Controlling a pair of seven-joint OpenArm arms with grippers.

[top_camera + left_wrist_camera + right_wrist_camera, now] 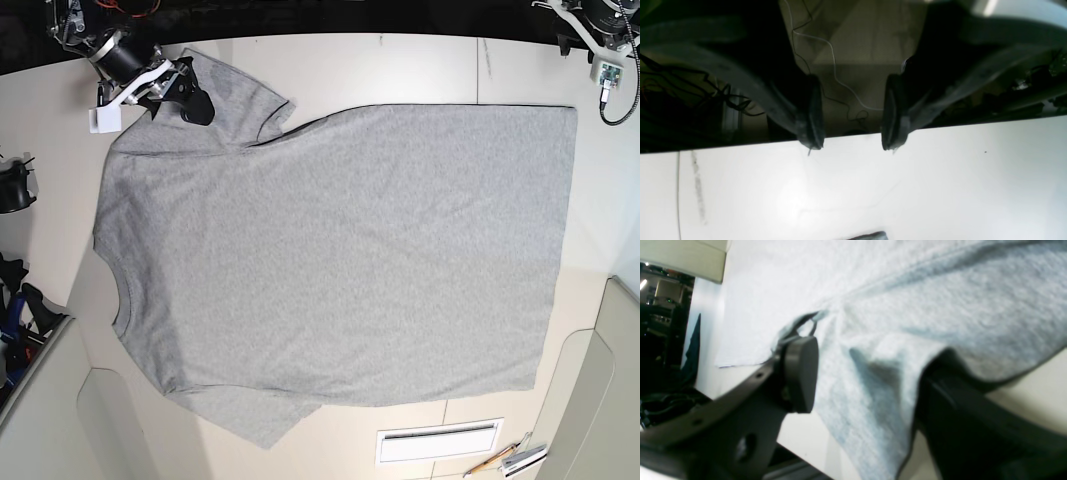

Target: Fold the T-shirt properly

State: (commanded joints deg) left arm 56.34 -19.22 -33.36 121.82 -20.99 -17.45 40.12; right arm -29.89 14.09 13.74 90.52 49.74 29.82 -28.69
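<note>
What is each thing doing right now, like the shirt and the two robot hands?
T-shirt: spread flat on the table, plain side up, not yet folded.
Upper sleeve: lying flat, its outer edge between the right gripper's jaws.
Right gripper: jaws apart around the sleeve cloth, not closed.
Left gripper: open, empty, over bare table.
Table: white, carrying the shirt.

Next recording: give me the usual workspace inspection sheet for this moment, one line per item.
Surface: pale table, faint smudge marks.
Job's things: grey T-shirt spread flat, plain side up, unfolded.
Clutter: pens and a white vent plate at the near edge.
End effectors: right end effector open around a sleeve edge; left end effector open, empty, over bare table.
Cables: thin wires beyond the table edge.
Surroundings: dark, equipment indistinct.
</note>
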